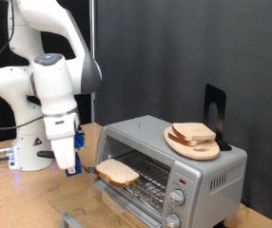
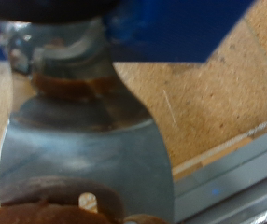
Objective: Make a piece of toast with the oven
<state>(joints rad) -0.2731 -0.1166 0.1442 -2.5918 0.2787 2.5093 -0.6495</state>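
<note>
The silver-grey oven [image 1: 207, 171] stands at the exterior view's right with its glass door [image 1: 126, 198] folded down. A piece of toast [image 1: 117, 172], pale with a brown crust, sits at the open mouth at the front of the wire rack. My gripper [image 1: 69, 160], with blue fingers, points down just left of the oven. In the wrist view my gripper [image 2: 68, 47] is shut on the black handle of a shiny metal spatula [image 2: 77, 149]. A brown crust edge of the toast [image 2: 49, 211] shows at the blade's far end.
A round wooden plate [image 1: 186, 146] with two more bread slices [image 1: 193, 133] rests on the oven's top, beside a black stand [image 1: 215, 112]. Two knobs [image 1: 179, 199] are on the oven's front. A grey metal strip [image 1: 74, 219] in front is the handle of the oven's door.
</note>
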